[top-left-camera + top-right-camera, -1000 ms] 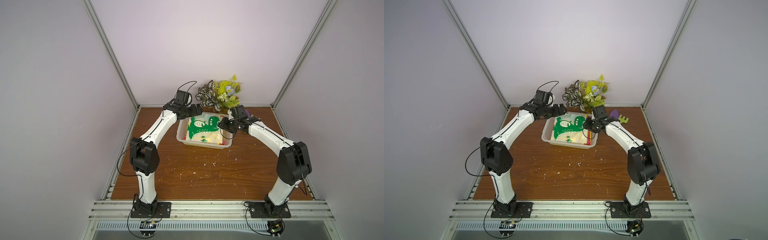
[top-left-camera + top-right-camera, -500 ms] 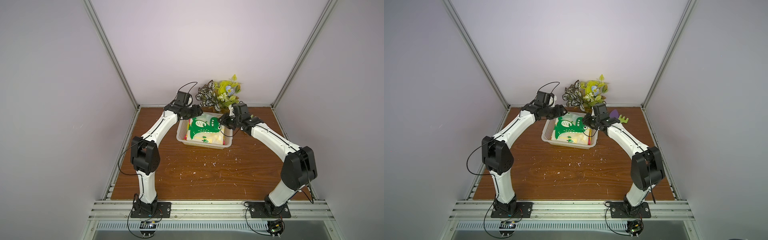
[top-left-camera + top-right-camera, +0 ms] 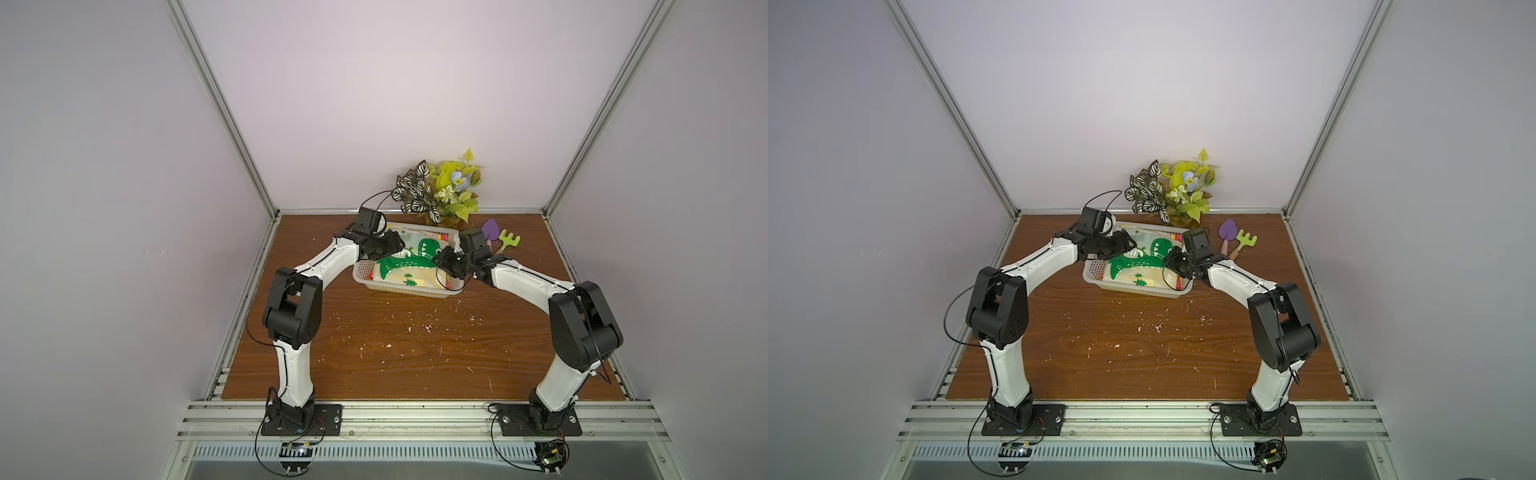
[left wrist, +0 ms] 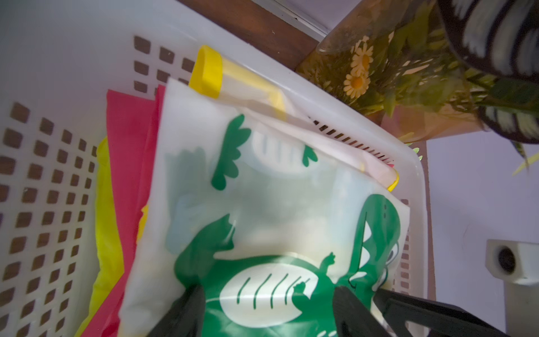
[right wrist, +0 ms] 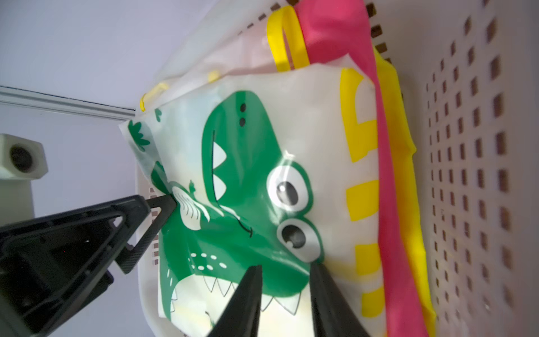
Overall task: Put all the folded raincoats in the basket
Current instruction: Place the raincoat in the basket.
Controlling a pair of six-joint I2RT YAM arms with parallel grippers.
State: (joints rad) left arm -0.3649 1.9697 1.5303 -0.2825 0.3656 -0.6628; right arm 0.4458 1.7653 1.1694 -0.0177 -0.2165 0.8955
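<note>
Since the folded raincoat (image 3: 409, 264) already lies inside the basket (image 3: 405, 293), on top of pink and yellow fabric (image 4: 125, 163), placement looks nearly done. It reads as thin slick film: light, limp, layers likely to slide apart. Best hold is through all layers at an edge, not the top sheet. Left gripper (image 4: 267, 300) is spread astride one side and right gripper (image 5: 284, 271) sits narrower on the opposite side; can't tell if either actually clamps

No readable text, label, brand or number anywhere. The raincoat (image 5: 320, 116) carries a green dinosaur print (image 5: 248, 210) (picture only) plus yellow block shapes (image 5: 361, 198), maybe letters, too cut off to read.
</note>
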